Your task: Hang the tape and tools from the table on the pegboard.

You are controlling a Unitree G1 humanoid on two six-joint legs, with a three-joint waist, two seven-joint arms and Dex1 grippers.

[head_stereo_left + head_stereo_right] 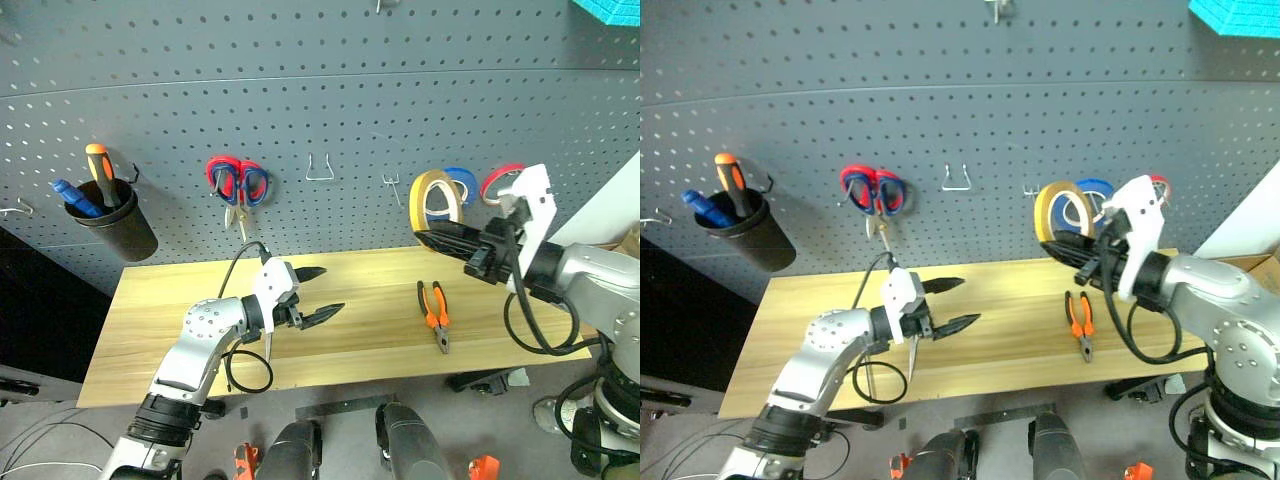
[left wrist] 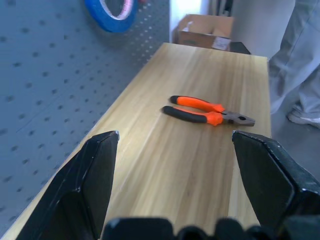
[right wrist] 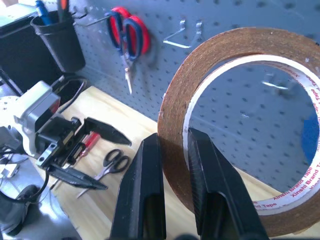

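The tan tape [image 1: 428, 195] is a thin ring held upright in front of the grey-blue pegboard [image 1: 320, 90], and my right gripper [image 1: 420, 237] is shut on its lower rim [image 3: 172, 107]. Left of centre, my left gripper [image 1: 331, 290] hovers open above the wooden table [image 1: 380, 285] with nothing between its fingers. On the table's right part lie the orange-and-black pliers [image 1: 434, 316]. In the right wrist view the red-handled screwdriver [image 3: 86, 145] and the small black scissors [image 3: 113, 162] lie on the table under the left gripper.
On the pegboard hang a black cup [image 1: 118, 228] with orange and blue screwdrivers, red-and-blue scissors [image 1: 238, 186], a blue tape ring [image 1: 463, 184] and a red tape ring [image 1: 500, 180]. A bare wire hook [image 1: 320, 168] sits mid-board. A person's legs [image 2: 300, 60] stand past the table's end.
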